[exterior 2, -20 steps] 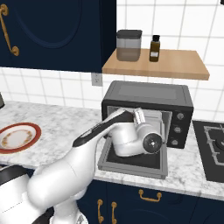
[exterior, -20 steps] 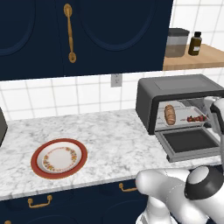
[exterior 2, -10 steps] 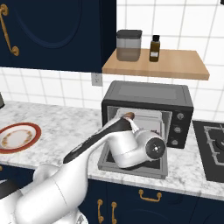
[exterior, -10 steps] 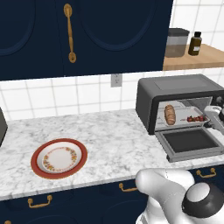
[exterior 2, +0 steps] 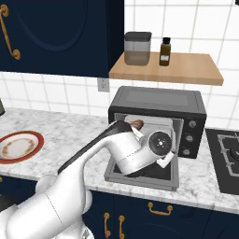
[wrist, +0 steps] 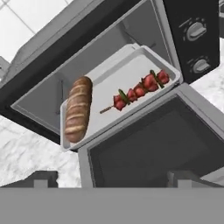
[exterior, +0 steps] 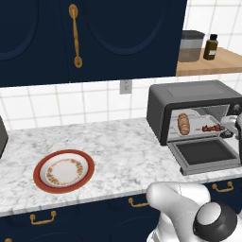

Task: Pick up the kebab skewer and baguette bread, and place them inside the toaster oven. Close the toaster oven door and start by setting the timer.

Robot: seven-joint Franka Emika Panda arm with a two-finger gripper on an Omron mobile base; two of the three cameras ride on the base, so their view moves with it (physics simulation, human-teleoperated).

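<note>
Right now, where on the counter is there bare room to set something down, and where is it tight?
Bare marble runs between the plate and the toaster oven, and behind the plate to the wall. It is crowded at the oven: the open door covers the counter in front, and the baguette and skewer share the tray.

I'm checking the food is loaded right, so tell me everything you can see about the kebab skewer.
The kebab skewer is a thin pale stick threaded with red meat chunks and a few dark green pieces. It lies flat on the light grey tray inside the toaster oven, beside the baguette bread but apart from it. Nothing grips it, and the toaster oven door hangs open below.
</note>
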